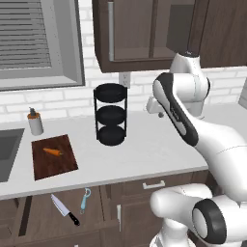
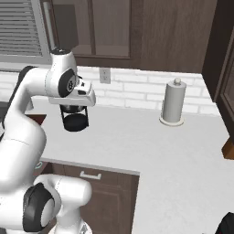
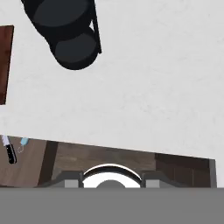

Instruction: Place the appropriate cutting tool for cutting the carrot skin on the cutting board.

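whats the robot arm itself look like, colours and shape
The arm is glossy white with rounded, bulbous links and dark grey to black bands and caps at its joints. A round dark joint disc with small light dots shows near the wrist. The base is white and rounded too, with a large dark ring joint. No loose cables can be made out.

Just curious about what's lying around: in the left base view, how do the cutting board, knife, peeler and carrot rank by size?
1. cutting board
2. knife
3. peeler
4. carrot, looking only slightly smaller than the peeler
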